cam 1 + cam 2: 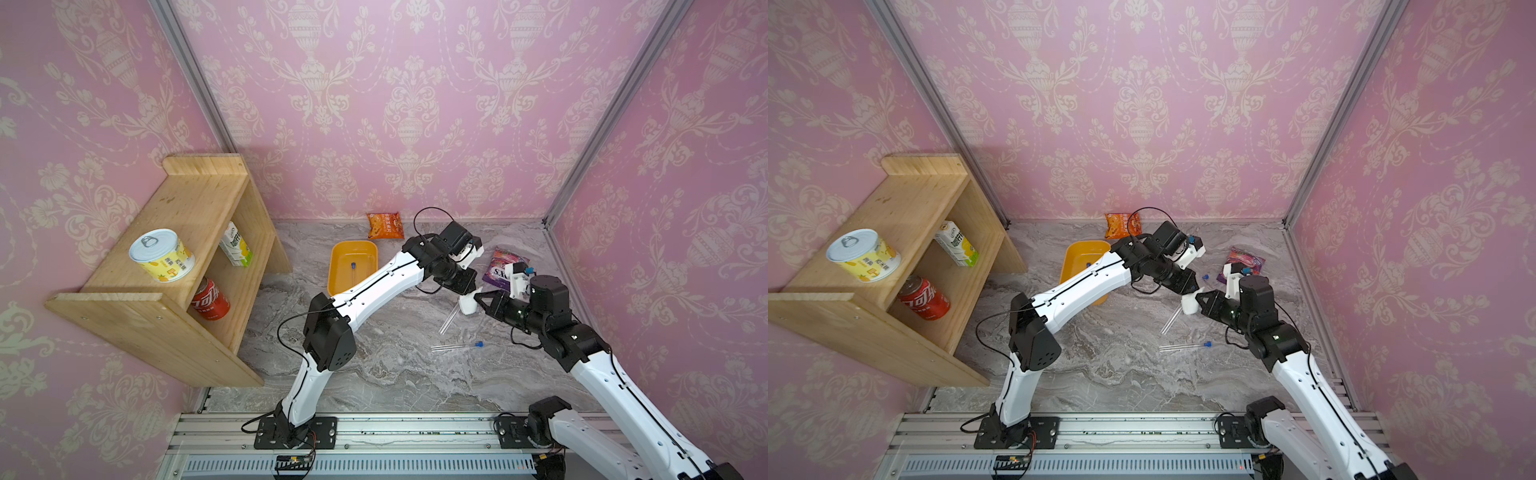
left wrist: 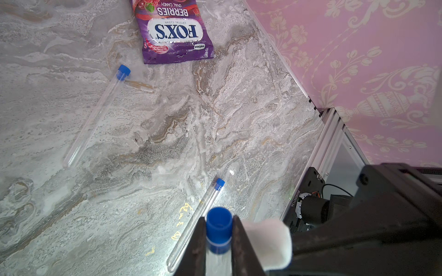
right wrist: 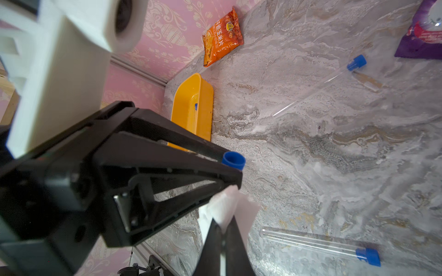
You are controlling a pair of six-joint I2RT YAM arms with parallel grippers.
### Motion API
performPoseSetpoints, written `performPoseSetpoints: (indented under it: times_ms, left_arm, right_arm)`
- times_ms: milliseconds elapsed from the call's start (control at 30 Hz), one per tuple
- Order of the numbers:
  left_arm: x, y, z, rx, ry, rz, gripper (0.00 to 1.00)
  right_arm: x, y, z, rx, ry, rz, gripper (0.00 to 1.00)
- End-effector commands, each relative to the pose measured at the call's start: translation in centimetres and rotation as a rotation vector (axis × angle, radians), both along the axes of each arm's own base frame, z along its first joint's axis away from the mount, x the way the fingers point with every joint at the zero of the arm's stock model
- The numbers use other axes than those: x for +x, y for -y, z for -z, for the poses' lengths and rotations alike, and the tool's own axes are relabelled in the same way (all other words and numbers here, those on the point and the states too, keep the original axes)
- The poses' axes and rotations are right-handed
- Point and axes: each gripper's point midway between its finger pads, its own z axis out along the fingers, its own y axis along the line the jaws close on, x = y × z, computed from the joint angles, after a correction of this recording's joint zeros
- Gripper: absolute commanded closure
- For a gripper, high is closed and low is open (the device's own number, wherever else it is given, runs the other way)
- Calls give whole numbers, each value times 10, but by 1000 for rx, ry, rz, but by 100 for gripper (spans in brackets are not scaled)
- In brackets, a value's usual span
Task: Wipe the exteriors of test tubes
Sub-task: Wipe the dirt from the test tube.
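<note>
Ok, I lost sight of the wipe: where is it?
Right of centre in both top views, the white wipe sits in the right gripper, against the left gripper's tube.

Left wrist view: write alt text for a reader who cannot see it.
The left end effector grips a clear test tube at its blue cap, with a white wipe close beside it. Two more blue-capped tubes lie apart on the grey marble table, and a purple Fox's candy bag lies beyond them.
</note>
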Motion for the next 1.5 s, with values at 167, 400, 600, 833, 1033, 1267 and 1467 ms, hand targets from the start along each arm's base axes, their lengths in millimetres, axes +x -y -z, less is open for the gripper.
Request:
performPoseSetpoints:
  times_ms: [167, 400, 600, 833, 1033, 1267, 1467]
  left_arm:
    - [-8, 2, -22, -44, 0, 14, 82]
    - [-6, 3, -25, -52, 0, 12, 82]
    - [-7, 4, -27, -56, -3, 13, 82]
    - [-8, 5, -27, -58, -7, 14, 82]
    - [-9, 6, -27, -62, -8, 16, 82]
    - [-9, 6, -28, -67, -11, 17, 82]
    - [-9, 7, -30, -71, -5, 19, 81]
  right_arm:
    - [-26, -28, 15, 62, -22, -64, 100]
    - [-43, -39, 34, 59, -50, -86, 100]
    - [-39, -33, 24, -7, -17, -84, 100]
    - [-17, -16, -4, -9, 33, -53, 100]
    - [3, 4, -16, -12, 49, -8, 100]
    - [12, 6, -17, 29, 42, -14, 100]
    - [0, -4, -4, 67, 9, -44, 100]
